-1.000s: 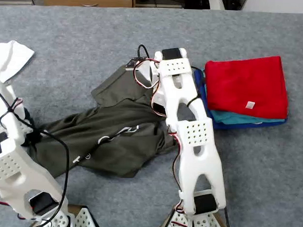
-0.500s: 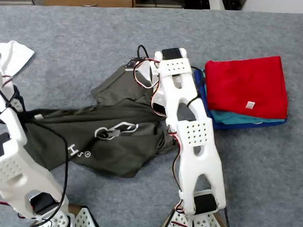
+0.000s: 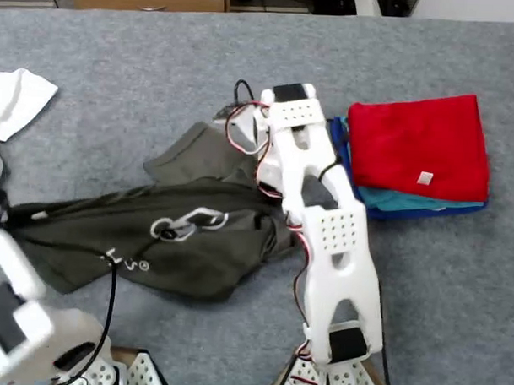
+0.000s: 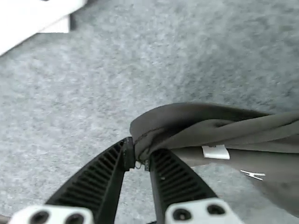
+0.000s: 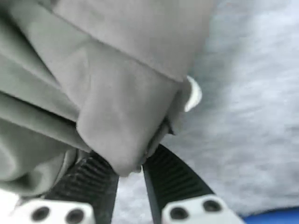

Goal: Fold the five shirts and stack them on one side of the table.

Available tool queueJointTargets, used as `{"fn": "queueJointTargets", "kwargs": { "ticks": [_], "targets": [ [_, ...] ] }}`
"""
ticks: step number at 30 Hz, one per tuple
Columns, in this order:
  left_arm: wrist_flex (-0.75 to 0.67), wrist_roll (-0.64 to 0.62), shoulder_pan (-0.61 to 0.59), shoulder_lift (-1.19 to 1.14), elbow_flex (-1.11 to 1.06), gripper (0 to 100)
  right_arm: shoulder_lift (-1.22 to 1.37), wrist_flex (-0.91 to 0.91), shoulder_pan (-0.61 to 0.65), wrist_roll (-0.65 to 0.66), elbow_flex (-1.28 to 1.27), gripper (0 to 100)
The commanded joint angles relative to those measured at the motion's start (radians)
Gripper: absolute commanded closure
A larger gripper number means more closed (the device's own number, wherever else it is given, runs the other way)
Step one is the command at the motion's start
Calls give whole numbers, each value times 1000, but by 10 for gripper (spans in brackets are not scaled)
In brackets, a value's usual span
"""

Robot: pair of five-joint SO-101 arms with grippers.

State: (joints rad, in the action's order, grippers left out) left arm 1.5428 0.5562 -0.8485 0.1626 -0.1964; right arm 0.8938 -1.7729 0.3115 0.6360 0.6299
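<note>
Clamping olive shirt [image 3: 188, 245]: left end effector [image 4: 138, 161]; right end effector [image 5: 131, 169]; white label [image 4: 216, 152] shows.

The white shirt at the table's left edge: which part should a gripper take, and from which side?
Probably the white shirt by its corner jutting toward the middle of the table, coming from that open side; the rest lies bunched.

White perforated right arm [image 3: 334, 233], red-black cables [image 3: 231, 128]; left gripper [image 4: 138, 157] black, apparently ribbed.
</note>
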Motion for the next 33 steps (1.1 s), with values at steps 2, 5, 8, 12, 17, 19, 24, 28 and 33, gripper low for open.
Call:
{"fn": "queueJointTargets", "kwargs": {
  "ticks": [2, 5, 8, 12, 17, 19, 24, 28, 33],
  "targets": [
    [-163, 31, -48, 311, -279, 976, -202, 9, 24, -23, -176, 995],
    [-227, -3, -40, 475, -427, 976, -269, 6, 22, -37, -263, 995],
    [-241, -9, -23, 591, -528, 976, -331, 14, 16, -37, -374, 995],
    [-232, -17, 12, 661, -623, 977, -420, 68, 12, -38, -549, 995],
    [-232, -15, 14, 684, -675, 977, -562, 186, 12, -35, -805, 995],
    [-232, -8, 12, 679, -681, 977, -611, 226, 12, -21, -906, 994],
    [-241, -8, 15, 688, -684, 977, -704, 347, 7, -17, -1053, 942],
    [-233, 31, 12, 688, -632, 977, -760, 328, 5, -14, -1038, 759],
    [-233, 51, 9, 688, -601, 977, -834, 106, 7, 28, -862, 725]
  ]
}}
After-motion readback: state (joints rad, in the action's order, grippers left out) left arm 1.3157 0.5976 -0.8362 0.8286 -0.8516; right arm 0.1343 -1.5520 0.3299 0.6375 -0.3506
